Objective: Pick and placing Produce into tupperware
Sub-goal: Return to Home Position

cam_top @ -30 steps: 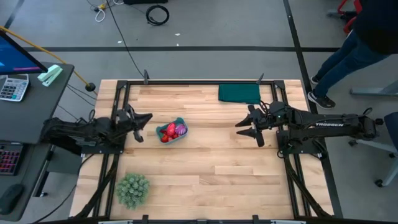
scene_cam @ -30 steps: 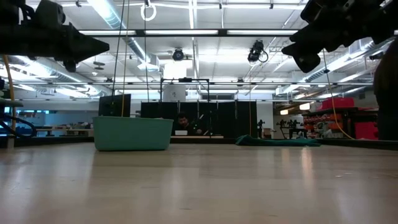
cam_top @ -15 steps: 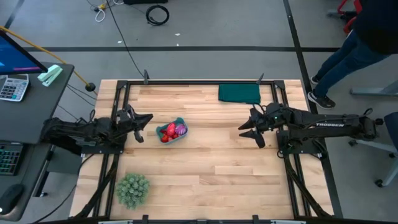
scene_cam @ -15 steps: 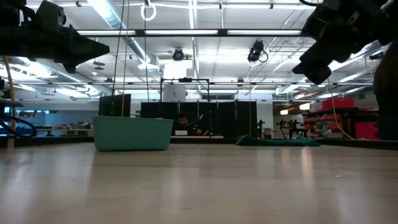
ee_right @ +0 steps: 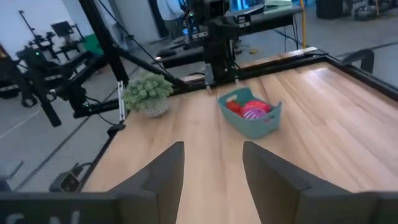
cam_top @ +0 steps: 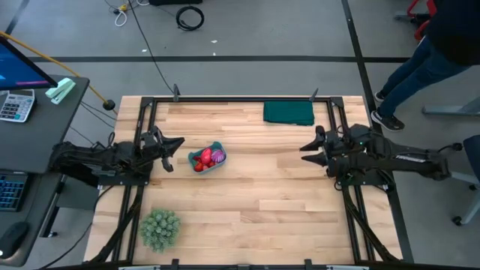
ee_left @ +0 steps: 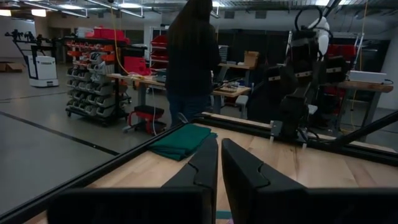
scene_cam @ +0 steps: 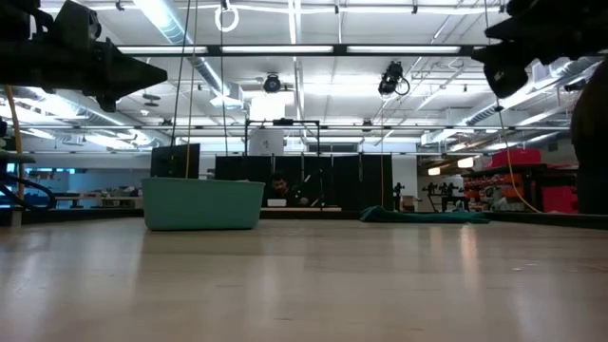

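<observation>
With the produce (cam_top: 201, 160) in the tupperware (cam_top: 218, 146) at centre-left, my 2 hands hang clear (left hand (ee_left: 219, 140) closed, right hand (cam_top: 306, 152) open).

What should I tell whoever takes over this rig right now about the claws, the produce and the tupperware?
Left claw: shut, empty, raised beside the teal tupperware.
Right claw: open, empty, raised over the right side of the table.
Produce: red pieces and a magenta piece lie in the tupperware.
Done: all produce in view is in the tupperware.
Left: probably only parking both arms.
</observation>
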